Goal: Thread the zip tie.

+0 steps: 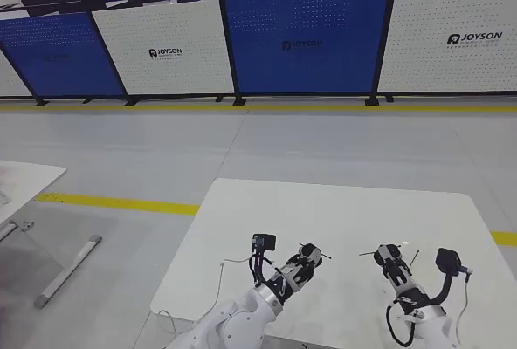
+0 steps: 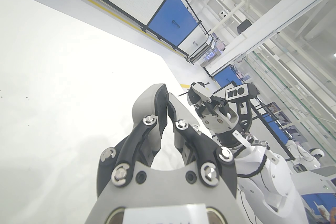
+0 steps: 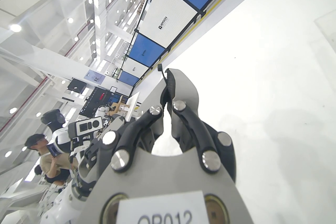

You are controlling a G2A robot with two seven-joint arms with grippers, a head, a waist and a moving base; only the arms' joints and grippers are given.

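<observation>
The black zip tie point(image 3: 160, 68) is clamped in my right gripper point(image 3: 166, 83), which is shut on it. Its square head pokes out past the fingertips and the strap runs down between the pads. In the left wrist view, thin black ends of the zip tie point(image 2: 183, 93) stick out on both sides of the right gripper point(image 2: 197, 92). My left gripper point(image 2: 166, 96) is shut with its pads pressed together. In the top view, the left gripper point(image 1: 311, 254) has short black slivers protruding at its tips. It hovers a short way left of the right gripper point(image 1: 385, 254) over the white table point(image 1: 346, 209).
The far half of the white table is bare. Another white table point(image 1: 14, 183) stands to the left across a gap of grey floor. A yellow floor line point(image 1: 119, 203) and blue and white panels point(image 1: 302, 44) lie beyond.
</observation>
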